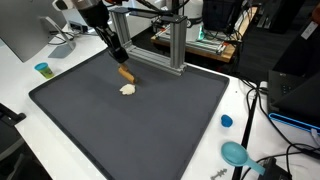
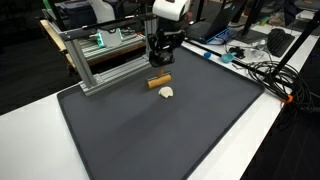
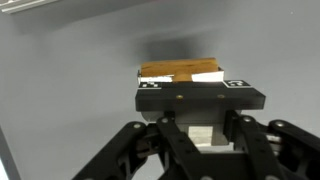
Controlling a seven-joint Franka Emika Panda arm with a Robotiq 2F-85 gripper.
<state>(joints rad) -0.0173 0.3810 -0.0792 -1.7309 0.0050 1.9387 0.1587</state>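
dark grey mat on a white table carries a small white lump, with a short brown block held up above the mat. the gripper has the block in its jaws. a metal frame stands close behind.

In the wrist view the end effector hides part of the brown block. The white lump on the mat is too small to name.
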